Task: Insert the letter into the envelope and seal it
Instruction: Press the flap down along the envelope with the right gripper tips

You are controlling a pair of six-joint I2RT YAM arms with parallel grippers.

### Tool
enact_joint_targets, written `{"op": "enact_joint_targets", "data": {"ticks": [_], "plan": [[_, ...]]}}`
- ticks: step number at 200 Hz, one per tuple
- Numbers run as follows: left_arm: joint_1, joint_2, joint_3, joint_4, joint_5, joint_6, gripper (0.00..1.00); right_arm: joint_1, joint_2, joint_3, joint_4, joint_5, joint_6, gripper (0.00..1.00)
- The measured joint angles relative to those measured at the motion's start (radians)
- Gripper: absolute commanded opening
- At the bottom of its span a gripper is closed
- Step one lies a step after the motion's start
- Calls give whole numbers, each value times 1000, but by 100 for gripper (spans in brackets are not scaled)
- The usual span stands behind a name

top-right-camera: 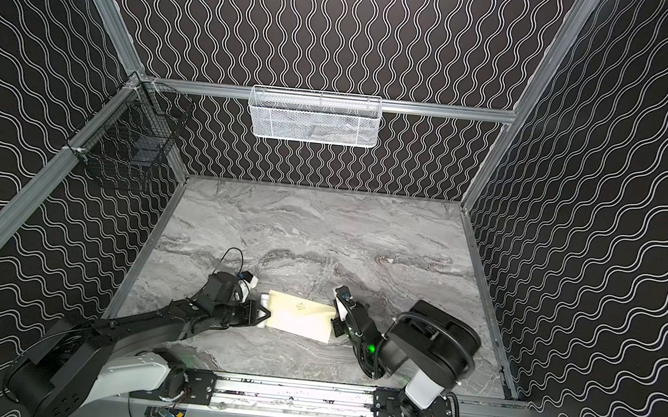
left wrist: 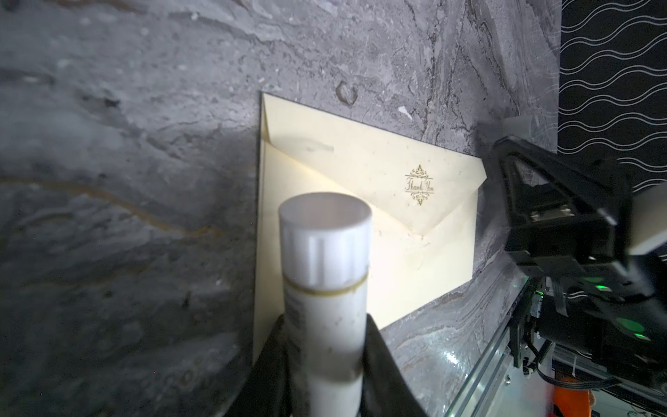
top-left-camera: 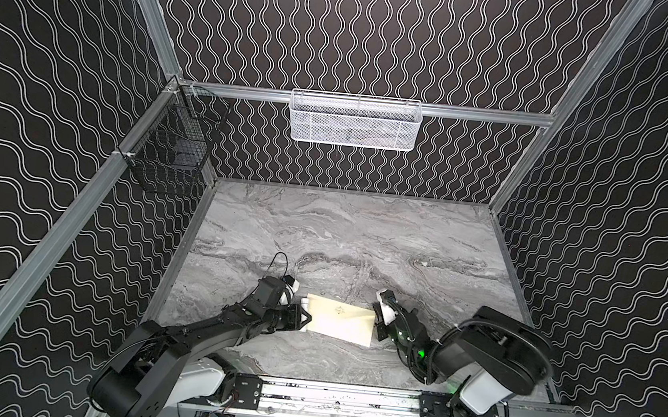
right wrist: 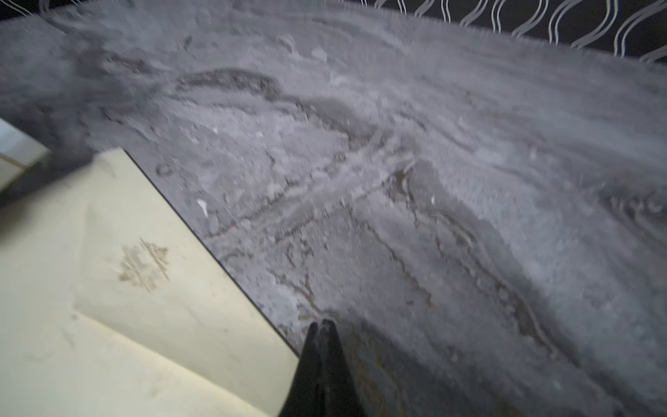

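Marble tabletop [top-left-camera: 363, 237]: flap-down envelope [top-left-camera: 338, 322] ahead of left gripper [left wrist: 325, 317] pinching glue stick [left wrist: 325, 252] (letter likely inside, seal unconfirmed); right gripper [right wrist: 322, 325] pressed together.

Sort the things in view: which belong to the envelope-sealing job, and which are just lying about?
Job: envelope, flap folded over; white tube, likely glue, in left gripper. Letter not in view.
Just about: white mesh basket; black wire basket.

Our left arm [top-left-camera: 204, 326] stretches low and forward, its left gripper [top-left-camera: 304, 316] clamped around a white tube [left wrist: 325, 289]. Our right arm [top-left-camera: 490, 350] folds back near its base, the right gripper [right wrist: 322, 326] angled downward with its jaws pressed fully together.
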State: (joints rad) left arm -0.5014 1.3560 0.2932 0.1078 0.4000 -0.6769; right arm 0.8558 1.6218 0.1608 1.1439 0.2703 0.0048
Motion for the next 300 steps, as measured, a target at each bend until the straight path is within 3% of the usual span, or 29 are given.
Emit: {"op": "enact_joint_targets", "data": {"ticks": [29,86,124,300], "plan": [[0,5,-5,19,2,0,0,7,-32,67,-34,-99,-76,0],[0,8,-11,37,5,-1,0,36,180,114,16,-201,-121,0],[0,8,-11,38,5,-1,0,85,254,126,94,-196,-116,0],[1,6,-13,41,-3,-3,0,154,296,172,100,-211,-72,0]]}}
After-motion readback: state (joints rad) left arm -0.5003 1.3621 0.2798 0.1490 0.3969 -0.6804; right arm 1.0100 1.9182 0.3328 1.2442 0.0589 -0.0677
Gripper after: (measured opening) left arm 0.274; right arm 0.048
